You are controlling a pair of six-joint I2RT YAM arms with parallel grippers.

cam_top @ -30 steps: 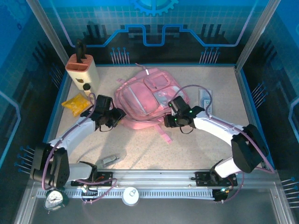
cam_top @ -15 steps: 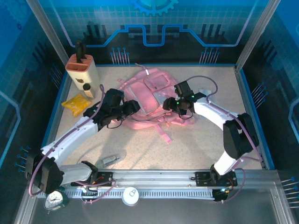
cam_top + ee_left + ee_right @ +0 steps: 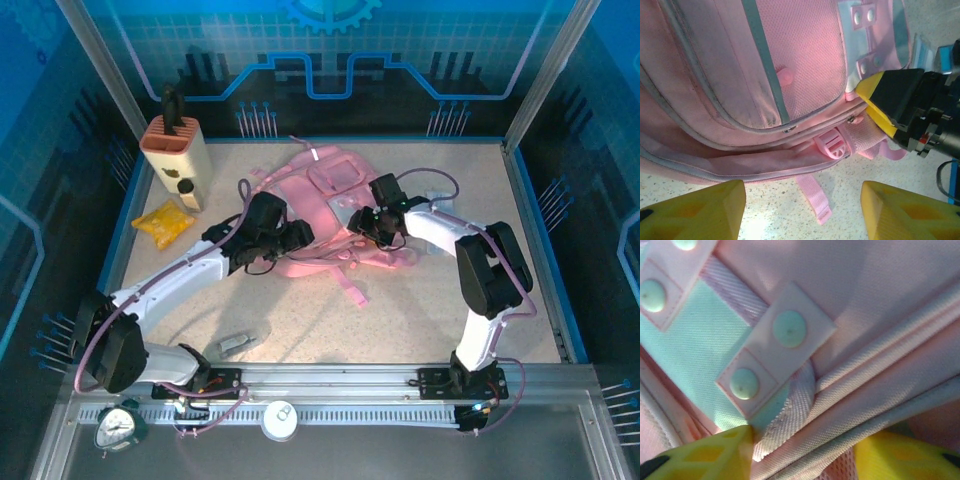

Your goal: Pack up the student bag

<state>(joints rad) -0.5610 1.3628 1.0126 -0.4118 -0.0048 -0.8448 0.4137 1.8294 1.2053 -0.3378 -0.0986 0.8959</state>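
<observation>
The student bag [image 3: 320, 195] is a pink fabric backpack lying flat in the middle of the table, with pale pockets and grey zips [image 3: 740, 75]. My left gripper [image 3: 290, 238] hovers at its near edge with jaws open [image 3: 802, 210]. Between its yellow fingers [image 3: 700, 212] there is only bare table and a loose pink strap [image 3: 815, 195] lying below. My right gripper [image 3: 372, 222] sits at the bag's right side, also seen from the left wrist [image 3: 905, 100]. Its jaws [image 3: 802, 450] are closing on a bunched fold of the bag's edge [image 3: 880, 405], beside a pale riveted tab [image 3: 775, 355].
A yellow packet [image 3: 165, 220] lies at the left. A beige holder [image 3: 178, 150] with a black item stands at the back left corner. A small grey object [image 3: 235, 344] lies near the front. A clock [image 3: 118, 428] and a white disc [image 3: 280, 418] rest on the front rail.
Both arms have closed in on the bag. The left gripper moved right to its near edge and opened wider. The right gripper moved farther back onto the bag's side and is closing on fabric.
</observation>
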